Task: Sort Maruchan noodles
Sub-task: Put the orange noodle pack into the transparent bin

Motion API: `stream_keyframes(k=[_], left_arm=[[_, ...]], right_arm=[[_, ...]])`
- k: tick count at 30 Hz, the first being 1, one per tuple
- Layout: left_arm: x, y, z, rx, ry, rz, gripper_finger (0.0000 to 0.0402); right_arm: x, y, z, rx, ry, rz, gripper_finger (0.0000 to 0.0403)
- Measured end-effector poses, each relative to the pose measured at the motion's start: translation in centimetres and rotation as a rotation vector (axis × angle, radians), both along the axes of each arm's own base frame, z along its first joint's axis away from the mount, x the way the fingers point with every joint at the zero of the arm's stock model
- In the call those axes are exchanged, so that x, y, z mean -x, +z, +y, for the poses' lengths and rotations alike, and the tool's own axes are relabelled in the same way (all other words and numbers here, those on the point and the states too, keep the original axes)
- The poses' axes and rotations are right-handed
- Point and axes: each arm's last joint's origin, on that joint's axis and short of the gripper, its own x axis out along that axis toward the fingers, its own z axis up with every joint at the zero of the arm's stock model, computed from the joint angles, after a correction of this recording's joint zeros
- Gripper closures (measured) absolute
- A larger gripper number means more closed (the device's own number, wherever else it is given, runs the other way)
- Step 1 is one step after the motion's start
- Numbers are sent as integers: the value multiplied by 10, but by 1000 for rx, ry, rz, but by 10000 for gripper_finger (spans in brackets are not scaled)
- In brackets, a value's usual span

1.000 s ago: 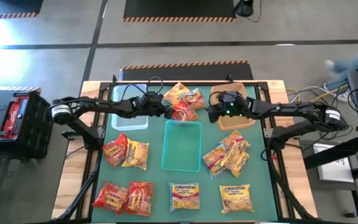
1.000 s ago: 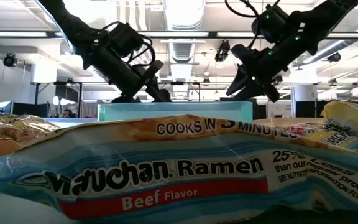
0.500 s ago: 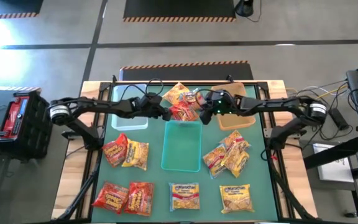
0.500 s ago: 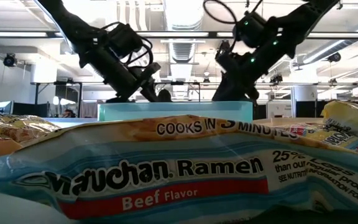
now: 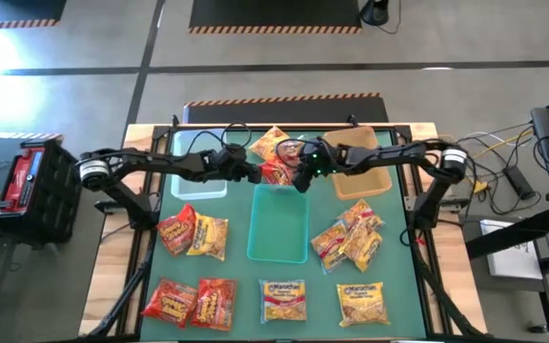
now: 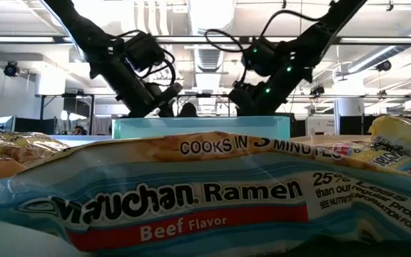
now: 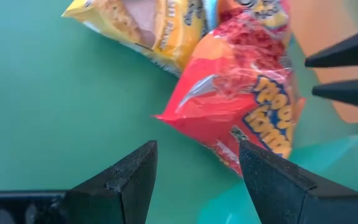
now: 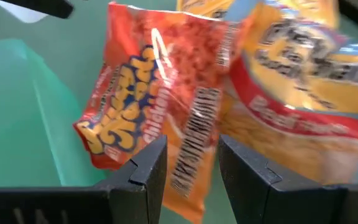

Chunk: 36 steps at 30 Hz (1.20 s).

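Note:
A red-orange noodle packet [image 5: 276,172] lies on the green mat at the far middle, partly under yellow packets [image 5: 279,146]. My left gripper [image 5: 255,174] is open, low at the packet's left side; in the left wrist view its fingers [image 7: 197,152] stand just short of the packet [image 7: 241,99]. My right gripper [image 5: 300,179] is open at the packet's right side. In the right wrist view [image 8: 192,155] the packet's crimped end [image 8: 191,134] lies between its fingers. Other packets lie in pairs and piles nearer the front. My right gripper has the red-orange packet's crimped end [image 8: 194,124] between its open fingers, coming low from the table's right. I cannot tell whether a finger touches it. The packet lies on the mat. My left gripper touches nothing that I can see.
A teal bin [image 5: 279,224] stands just in front of both grippers, a clear bin [image 5: 198,176] under the left arm, a tan bin [image 5: 362,170] under the right arm. More packets lie at the left [image 5: 193,235], the right [image 5: 348,238] and along the near edge [image 5: 282,300].
My right gripper has gone toward the table's left, from over the tan bin to the red-orange packet, and has come lower. The packets have stayed where they were.

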Motion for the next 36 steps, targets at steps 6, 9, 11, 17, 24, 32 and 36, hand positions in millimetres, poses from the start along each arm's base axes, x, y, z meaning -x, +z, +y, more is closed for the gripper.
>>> stream_keyframes(k=[6,9,11,17,24,32,36], left_arm=[[-2,-6,1,4,1,11,192],[-5,-8,0,23,-23,-4,192],[-7,-10,0,24,-31,-16,192],[-15,-12,3,1,-43,-83,192],[-21,-16,5,-10,-52,-123,192],[-26,-22,7,-26,-51,-153,192],[-29,-21,8,-43,-53,-194,192]], right_arm=[[-10,-12,-3,-36,15,73,271],[-10,-17,-3,-43,26,118,271],[-9,-21,-3,-51,26,137,271],[-6,-25,-2,-62,27,144,271],[-6,-26,-2,-66,24,150,271],[-5,-27,-2,-67,24,155,283],[-6,-27,-2,-66,25,154,290]])
